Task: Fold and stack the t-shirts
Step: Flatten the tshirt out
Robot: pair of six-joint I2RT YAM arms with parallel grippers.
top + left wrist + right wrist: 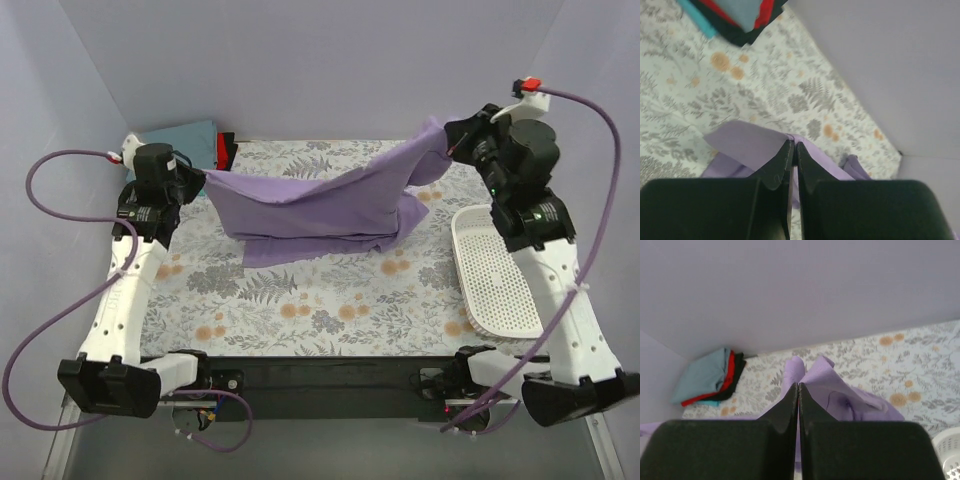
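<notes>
The lavender-purple t-shirt (320, 200) hangs stretched between my two grippers above the back of the table, its lower part resting on the cloth. My left gripper (203, 180) is shut on its left edge; the shirt (740, 142) shows pinched at the closed jaws (793, 146). My right gripper (447, 143) is shut on the shirt's right corner, lifted higher; the cloth (830, 382) bunches at the tips (798, 386). The folded stack (195, 143), grey-blue on top with red, black and teal under it, lies in the back left corner and shows in the left wrist view (737, 15) and the right wrist view (710, 377).
A white plastic mesh basket (495, 270) stands at the right side of the table, beside my right arm; its rim also shows in the right wrist view (947, 452). The floral tablecloth (300, 300) covers the table. Lavender walls close in the back and sides.
</notes>
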